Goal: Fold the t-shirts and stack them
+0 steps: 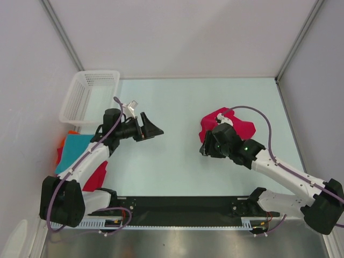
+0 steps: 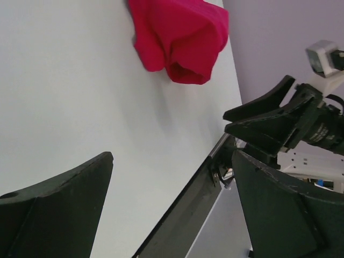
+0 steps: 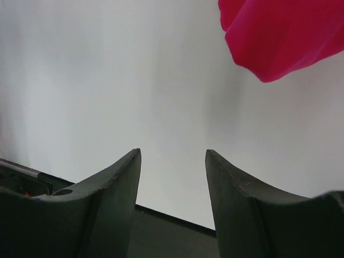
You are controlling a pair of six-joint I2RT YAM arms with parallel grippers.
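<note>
A large crimson-red t-shirt [image 1: 231, 122] lies crumpled on the table right of centre; it also shows at the top of the left wrist view [image 2: 180, 37] and in the top right corner of the right wrist view [image 3: 285, 37]. My right gripper [image 1: 207, 146] hovers just at its near left side, open and empty [image 3: 173, 155], pointing away from the cloth. My left gripper [image 1: 151, 128] is held over the table's left middle, wide open with nothing between its fingers [image 2: 172, 161]. Folded teal [image 1: 75, 149], orange [image 1: 61, 144] and red [image 1: 95, 177] t-shirts lie at the left edge, partly hidden by the left arm.
A white mesh basket [image 1: 88, 97] stands at the back left corner. A black rail [image 1: 183, 207] runs along the near edge between the arm bases. Grey walls close in the table on three sides.
</note>
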